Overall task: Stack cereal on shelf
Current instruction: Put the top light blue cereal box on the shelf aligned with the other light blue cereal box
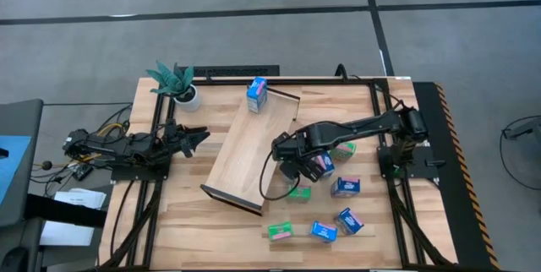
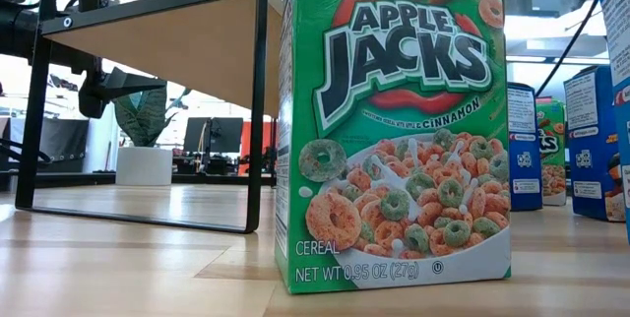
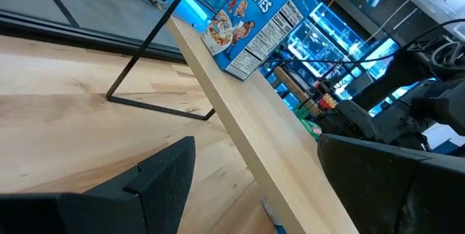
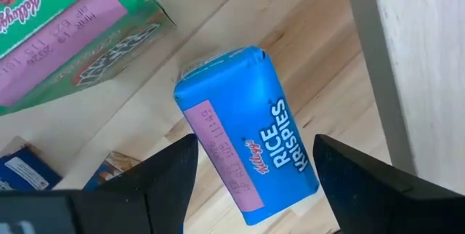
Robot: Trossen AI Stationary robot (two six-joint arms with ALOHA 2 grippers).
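Observation:
The shelf (image 1: pixel 252 149), a light-wood board on dark end frames, stands slantwise mid-table. One blue cereal carton (image 1: pixel 257 94) stands on its far end, also seen in the left wrist view as a blue carton (image 3: pixel 254 19). My right gripper (image 4: pixel 254 165) points down, open, with its fingers on either side of a blue carton (image 4: pixel 247 136) just right of the shelf; gaps show on both sides. In the high view this right gripper (image 1: pixel 311 167) covers most of that carton (image 1: pixel 322 164). My left gripper (image 1: pixel 198 137) waits open and level at the table's left.
Loose cartons lie right of the shelf: green ones (image 1: pixel 343 149) (image 1: pixel 298 193) (image 1: pixel 280 231) and blue ones (image 1: pixel 347 186) (image 1: pixel 349 220) (image 1: pixel 323 231). A green carton (image 2: pixel 394 125) fills the low view. A potted plant (image 1: pixel 176 82) stands at the far left.

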